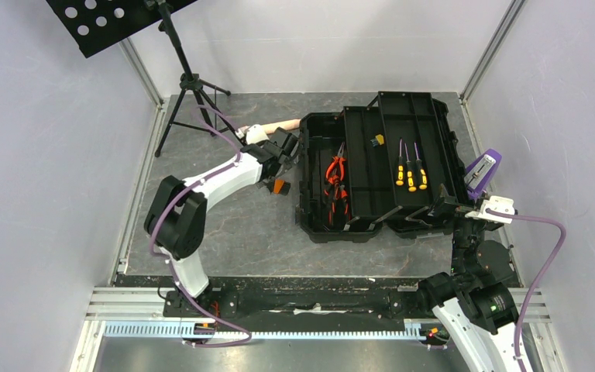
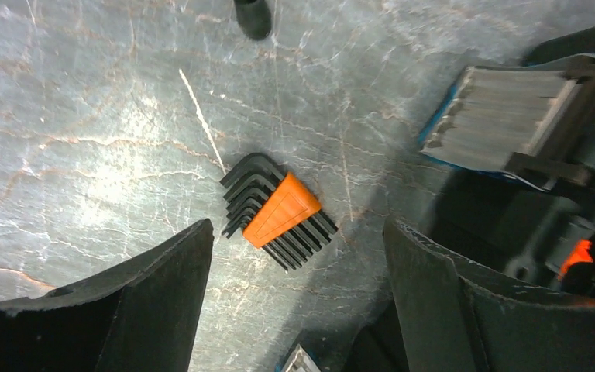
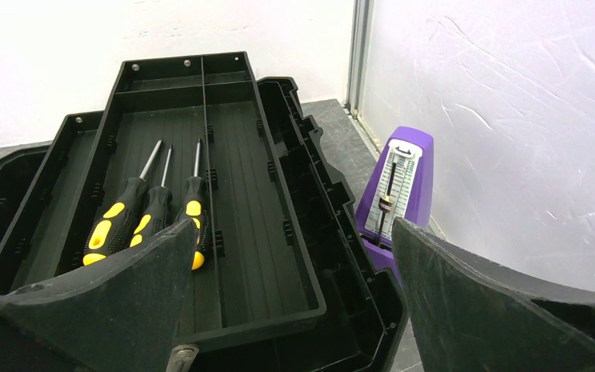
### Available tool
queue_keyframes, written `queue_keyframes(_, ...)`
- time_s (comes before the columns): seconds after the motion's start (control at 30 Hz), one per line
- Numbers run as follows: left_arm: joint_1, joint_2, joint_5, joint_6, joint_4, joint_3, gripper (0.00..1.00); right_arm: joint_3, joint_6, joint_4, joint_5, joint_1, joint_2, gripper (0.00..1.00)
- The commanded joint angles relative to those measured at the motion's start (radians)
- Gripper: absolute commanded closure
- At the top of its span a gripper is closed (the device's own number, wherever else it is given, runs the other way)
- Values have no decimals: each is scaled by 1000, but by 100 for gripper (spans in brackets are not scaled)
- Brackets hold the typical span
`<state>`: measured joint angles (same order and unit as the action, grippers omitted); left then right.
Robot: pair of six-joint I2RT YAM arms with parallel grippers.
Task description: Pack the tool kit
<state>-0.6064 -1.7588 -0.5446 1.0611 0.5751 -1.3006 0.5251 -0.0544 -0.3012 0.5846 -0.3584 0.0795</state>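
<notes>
The left claw [image 2: 296, 225] hangs open over a hex key set [image 2: 279, 211] on the bench [image 2: 85, 116], left of the open toolbox [image 1: 364, 178] holding pliers [image 1: 335, 182] and three screwdrivers [image 1: 410, 172]. The right claw [image 3: 293, 225] gapes open at its near-right corner, beside a purple metronome [image 3: 395, 194].

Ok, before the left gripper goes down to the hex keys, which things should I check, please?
1. Left gripper open: ok.
2. Hex key set lies between its fingers: ok.
3. Keys all seated in the orange holder: ok.
4. Toolbox open, with free room beside the screwdrivers: ok.
5. Right gripper far from the hex keys, on the toolbox's right side: ok.
6. Height above the table: several centimetres.
</notes>
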Motion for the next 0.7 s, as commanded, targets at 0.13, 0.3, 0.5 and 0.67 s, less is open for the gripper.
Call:
queue_keyframes(0.13,4,-109,79,164,19,-27,22,16,-10,28,20,-8,8,2)
queue_keyframes(0.3,4,-139,122,178,-13,-7,34,13,-8,33,15,-9,14,2)
queue_keyframes(0.5,10,-172,133,170,2,6,41,13,-9,32,17,-8,10,2)
queue_keyframes(0.67,45,-149,140,142,5,61,46,15,-11,29,22,-8,4,2)
